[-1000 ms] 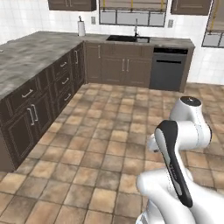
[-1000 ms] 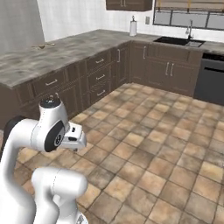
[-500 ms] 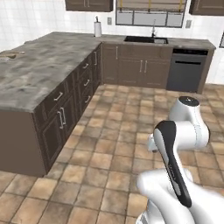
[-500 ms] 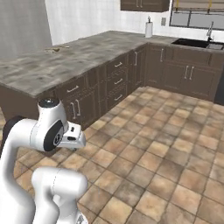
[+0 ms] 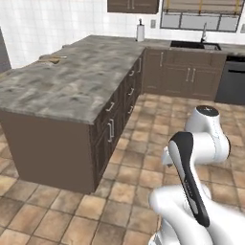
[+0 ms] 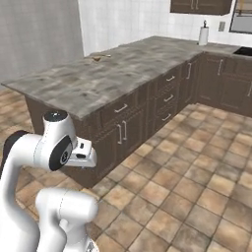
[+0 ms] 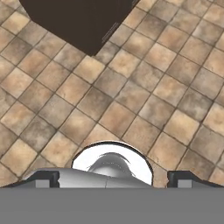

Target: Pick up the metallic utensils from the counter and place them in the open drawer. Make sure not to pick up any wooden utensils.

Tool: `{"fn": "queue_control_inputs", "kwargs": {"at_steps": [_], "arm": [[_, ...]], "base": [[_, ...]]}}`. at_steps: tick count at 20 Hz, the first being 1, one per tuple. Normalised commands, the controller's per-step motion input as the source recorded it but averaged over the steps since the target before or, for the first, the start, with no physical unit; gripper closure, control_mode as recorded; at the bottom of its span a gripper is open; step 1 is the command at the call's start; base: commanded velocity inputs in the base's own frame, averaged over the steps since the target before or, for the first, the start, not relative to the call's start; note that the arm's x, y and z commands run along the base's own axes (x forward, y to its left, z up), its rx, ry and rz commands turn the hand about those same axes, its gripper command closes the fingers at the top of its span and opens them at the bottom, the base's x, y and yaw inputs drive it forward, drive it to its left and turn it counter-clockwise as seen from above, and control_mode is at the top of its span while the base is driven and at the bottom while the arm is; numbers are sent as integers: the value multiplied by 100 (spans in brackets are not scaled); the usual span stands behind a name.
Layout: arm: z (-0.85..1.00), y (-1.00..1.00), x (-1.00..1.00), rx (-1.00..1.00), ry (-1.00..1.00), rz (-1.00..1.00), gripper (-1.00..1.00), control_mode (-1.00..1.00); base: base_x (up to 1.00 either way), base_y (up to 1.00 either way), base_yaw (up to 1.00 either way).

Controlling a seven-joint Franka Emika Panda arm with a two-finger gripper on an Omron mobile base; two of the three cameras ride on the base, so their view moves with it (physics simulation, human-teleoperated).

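Tool [image 7: 112, 177] jaws apart, empty | counter [image 5: 72, 86] corner ahead | tiled floor [image 7: 131, 100] below

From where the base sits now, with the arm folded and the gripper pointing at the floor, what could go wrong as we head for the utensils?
1. The wooden utensils lie by the left edge of the counter, too small to sort by material; a wrong pick seems possible, since no knife can be made out.
2. The open gripper hangs low over the floor tiles near the counter's dark corner; driving closer might clip it.
3. All drawer fronts look shut from here, so the target drawer is unconfirmed.
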Motion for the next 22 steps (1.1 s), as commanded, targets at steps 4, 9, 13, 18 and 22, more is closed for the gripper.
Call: {"fn": "queue_control_inputs", "kwargs": {"at_steps": [4,9,13,18,22], "arm": [[0,0,0,0,0,0,-100,100],[0,0,0,0,0,0,-100,100],[0,0,0,0,0,0,-100,100],[0,0,0,0,0,0,-100,100],[0,0,0,0,0,0,-100,100]], "base": [[13,100,6],[12,100,-25],[10,100,-23],[11,100,-16],[0,100,-18]]}}
